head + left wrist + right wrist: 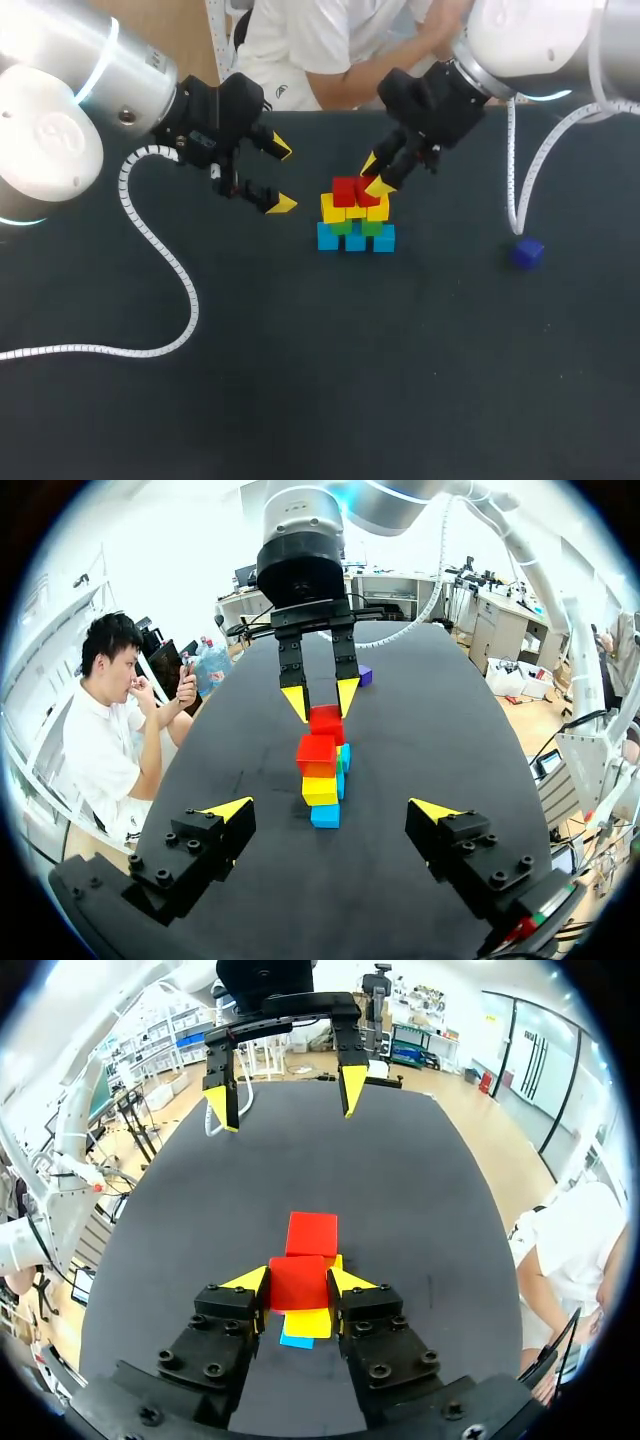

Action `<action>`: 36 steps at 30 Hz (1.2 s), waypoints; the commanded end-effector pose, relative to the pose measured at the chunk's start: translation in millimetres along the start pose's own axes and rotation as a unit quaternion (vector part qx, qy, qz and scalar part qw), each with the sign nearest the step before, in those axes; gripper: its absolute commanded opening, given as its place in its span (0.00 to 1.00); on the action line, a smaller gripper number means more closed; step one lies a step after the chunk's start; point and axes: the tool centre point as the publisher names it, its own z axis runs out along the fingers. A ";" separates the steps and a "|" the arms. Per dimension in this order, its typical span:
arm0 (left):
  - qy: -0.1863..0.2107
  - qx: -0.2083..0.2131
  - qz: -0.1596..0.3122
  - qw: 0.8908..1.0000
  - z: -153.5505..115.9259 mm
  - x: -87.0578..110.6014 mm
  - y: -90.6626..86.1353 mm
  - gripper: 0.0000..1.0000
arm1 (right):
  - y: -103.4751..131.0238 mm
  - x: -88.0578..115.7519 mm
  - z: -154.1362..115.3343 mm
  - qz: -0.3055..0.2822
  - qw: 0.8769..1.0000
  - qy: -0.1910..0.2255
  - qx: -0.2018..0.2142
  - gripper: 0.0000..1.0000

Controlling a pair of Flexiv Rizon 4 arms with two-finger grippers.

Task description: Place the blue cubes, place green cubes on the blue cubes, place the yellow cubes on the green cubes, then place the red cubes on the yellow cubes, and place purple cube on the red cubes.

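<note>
A small pyramid of cubes stands mid-table: a blue bottom row, green cubes on it, yellow cubes above. One red cube rests on top at the left. My right gripper is shut on a second red cube beside it, over the yellow cubes. The purple cube lies alone to the right. My left gripper hangs open left of the stack, with nothing between its fingers. In the left wrist view the stack stands ahead of it.
A white spiral cable from my left arm curls across the table's left side. Another cable hangs from my right arm near the purple cube. A person sits just beyond the far edge.
</note>
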 end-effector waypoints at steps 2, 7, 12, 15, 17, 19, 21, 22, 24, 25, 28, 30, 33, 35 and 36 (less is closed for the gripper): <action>-0.002 0.001 0.001 1.000 -0.3 1.1 0.9 1.00 | -1.6 -0.6 0.8 0.003 1.000 0.000 -0.001 0.00; -0.002 0.001 0.001 1.000 -0.3 1.1 0.9 1.00 | -2.5 0.7 2.5 0.009 1.000 0.000 0.001 0.00; -0.002 0.001 0.001 1.000 -0.3 1.1 0.9 1.00 | -4.2 1.4 3.9 0.013 1.000 0.001 0.002 0.00; -0.002 0.001 0.001 1.000 -0.3 1.1 0.9 1.00 | -5.9 0.5 4.8 0.014 1.000 0.001 0.003 0.00; -0.002 0.001 0.001 1.000 -0.3 1.1 0.9 1.00 | -7.0 -0.1 5.2 0.013 1.000 0.001 0.004 0.00; -0.002 0.001 0.001 1.000 -0.3 1.1 0.9 1.00 | -8.0 -0.8 5.3 0.013 1.000 0.000 0.005 0.00; -0.002 0.001 0.001 1.000 -0.3 1.1 0.9 1.00 | -9.2 -1.4 5.0 0.012 1.000 0.000 0.006 0.00; -0.002 0.001 0.001 1.000 -0.3 1.1 0.9 1.00 | -9.6 -1.7 4.9 0.011 1.000 0.000 0.007 0.00; -0.002 0.001 0.001 1.000 -0.3 1.1 0.9 1.00 | -10.4 -2.1 4.7 0.011 1.000 0.000 0.007 0.00; -0.002 0.001 0.001 1.000 -0.3 1.1 0.9 1.00 | -10.6 -2.2 4.6 0.010 1.000 0.000 0.008 0.00; -0.002 0.001 0.001 1.000 -0.3 1.1 0.9 1.00 | -10.7 -2.2 4.6 0.010 1.000 0.001 0.008 0.00; -0.002 0.001 0.001 1.000 -0.3 1.1 0.9 1.00 | -10.4 -1.5 4.7 0.011 1.000 0.002 0.008 0.12; -0.002 0.001 0.001 1.000 -0.3 1.1 0.9 1.00 | -8.7 -0.7 4.4 0.014 1.000 0.002 0.006 0.47; -0.002 0.001 0.001 1.000 -0.3 1.1 0.9 1.00 | -7.2 -1.2 3.1 0.016 1.000 0.001 0.005 0.92; -0.002 0.001 0.001 1.000 -0.3 1.1 0.9 1.00 | -6.6 -1.5 2.0 0.016 1.000 0.001 0.006 1.00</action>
